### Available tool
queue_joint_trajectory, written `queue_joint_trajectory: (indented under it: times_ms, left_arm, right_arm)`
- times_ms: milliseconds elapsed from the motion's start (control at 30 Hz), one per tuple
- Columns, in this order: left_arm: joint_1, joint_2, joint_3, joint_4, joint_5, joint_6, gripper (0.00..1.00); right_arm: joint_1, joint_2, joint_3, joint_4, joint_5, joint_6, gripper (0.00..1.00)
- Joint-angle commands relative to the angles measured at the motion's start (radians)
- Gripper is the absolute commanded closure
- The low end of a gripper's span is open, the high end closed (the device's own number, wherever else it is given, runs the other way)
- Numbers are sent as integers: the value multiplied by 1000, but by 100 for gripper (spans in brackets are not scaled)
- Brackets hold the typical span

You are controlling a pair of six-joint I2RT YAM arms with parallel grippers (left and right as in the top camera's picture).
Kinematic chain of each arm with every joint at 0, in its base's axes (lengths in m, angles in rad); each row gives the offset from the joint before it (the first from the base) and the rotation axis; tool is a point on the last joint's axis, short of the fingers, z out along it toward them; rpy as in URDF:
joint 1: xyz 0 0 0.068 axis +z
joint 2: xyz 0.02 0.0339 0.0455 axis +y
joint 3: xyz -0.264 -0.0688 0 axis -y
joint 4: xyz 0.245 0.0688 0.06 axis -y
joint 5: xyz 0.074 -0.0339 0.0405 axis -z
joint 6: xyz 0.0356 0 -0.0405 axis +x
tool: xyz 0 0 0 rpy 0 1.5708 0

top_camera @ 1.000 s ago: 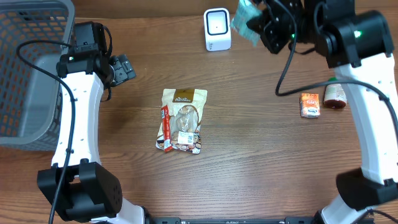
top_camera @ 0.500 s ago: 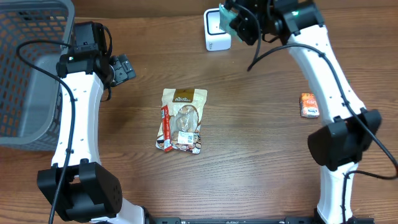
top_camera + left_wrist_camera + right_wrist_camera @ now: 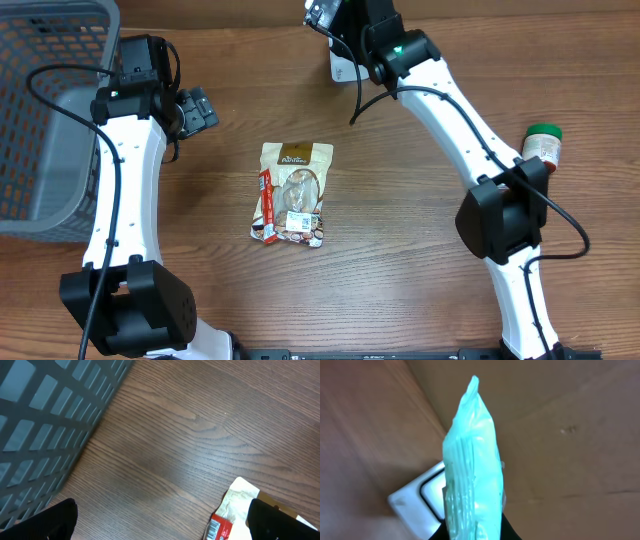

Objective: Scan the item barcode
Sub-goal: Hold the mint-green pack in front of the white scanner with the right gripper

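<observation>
1. The right hand (image 3: 326,14) is closed tight on a pale-green plastic packet (image 3: 472,470), held edge-on close to the small white box scanner (image 3: 415,497) at the wooden tabletop's (image 3: 400,260) far edge.
2. The left hand (image 3: 203,108) gapes wide, holding nothing, beside the grey mesh basket (image 3: 40,110).
3. A beige snack pouch (image 3: 291,193) lies flat mid-tabletop, apart from both hands.
</observation>
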Motion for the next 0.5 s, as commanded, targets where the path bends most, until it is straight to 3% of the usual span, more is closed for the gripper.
queue_joint_trajectory:
  times_ms: [0, 467]
  left_arm:
    - [2, -2, 12, 4, -13, 16, 0]
    - [2, -2, 12, 4, -13, 16, 0]
  right_arm:
    - [-6, 37, 19, 66, 129, -47, 97]
    - [-1, 146, 14, 191, 128, -103, 96]
